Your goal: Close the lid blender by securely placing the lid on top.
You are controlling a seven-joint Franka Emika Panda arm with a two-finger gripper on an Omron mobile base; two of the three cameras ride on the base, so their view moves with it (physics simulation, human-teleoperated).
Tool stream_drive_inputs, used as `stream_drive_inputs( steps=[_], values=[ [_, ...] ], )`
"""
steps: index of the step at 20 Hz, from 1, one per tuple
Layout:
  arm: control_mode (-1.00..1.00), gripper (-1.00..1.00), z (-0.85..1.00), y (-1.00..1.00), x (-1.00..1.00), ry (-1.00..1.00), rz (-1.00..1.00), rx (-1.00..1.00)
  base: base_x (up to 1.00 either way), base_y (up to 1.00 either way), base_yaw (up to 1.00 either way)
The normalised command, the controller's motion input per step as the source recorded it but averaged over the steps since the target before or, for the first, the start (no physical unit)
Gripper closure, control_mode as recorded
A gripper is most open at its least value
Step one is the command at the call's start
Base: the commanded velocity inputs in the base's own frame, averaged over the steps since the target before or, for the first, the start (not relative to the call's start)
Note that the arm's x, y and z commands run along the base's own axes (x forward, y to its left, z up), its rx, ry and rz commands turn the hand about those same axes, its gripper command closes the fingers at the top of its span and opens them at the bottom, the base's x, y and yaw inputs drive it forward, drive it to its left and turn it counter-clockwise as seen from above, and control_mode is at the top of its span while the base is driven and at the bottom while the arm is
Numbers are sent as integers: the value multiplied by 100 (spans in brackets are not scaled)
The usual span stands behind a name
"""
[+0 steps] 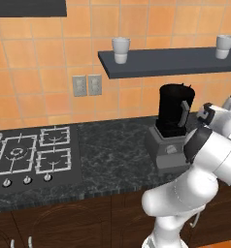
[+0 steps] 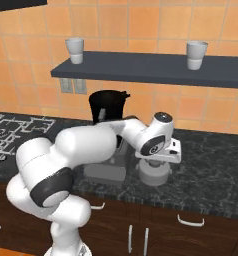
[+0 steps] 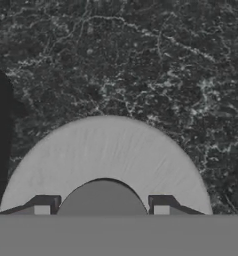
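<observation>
The blender point(image 1: 174, 112) is a tall black jar with a grey side handle and an open mouth. It stands on a boxy dark grey base on the counter, and my arm partly covers it point(image 2: 107, 106) in the right base view. The lid point(image 2: 153, 176) is a round grey cap lying on the dark counter just right of the blender's base. My gripper point(image 2: 158, 161) points straight down onto it. In the hand view the lid point(image 3: 106, 150) is a wide grey disc with a raised centre knob. My gripper point(image 3: 101, 209) is shut on that knob, one fingertip on each side.
Above the blender a dark wall shelf point(image 1: 151, 64) carries two white cups point(image 1: 121, 49) point(image 1: 224, 46). A gas hob point(image 1: 30, 152) lies to the left. The counter's front edge point(image 2: 191, 212) runs close below the lid, and bare marbled counter point(image 2: 211, 160) stretches to the right.
</observation>
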Motion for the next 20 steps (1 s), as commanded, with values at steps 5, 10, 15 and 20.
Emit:
stream_drive_inputs(
  steps=[5,10,15,20],
  values=[
    [-100,100,100,0,-38,0,0,0,0,0,0],
    [-100,100,100,0,-28,-1,0,-2,0,0,0],
    [-100,100,100,0,-9,-6,0,0,0,0,0],
    [-100,100,100,0,0,-5,0,0,0,0,0]
  ],
)
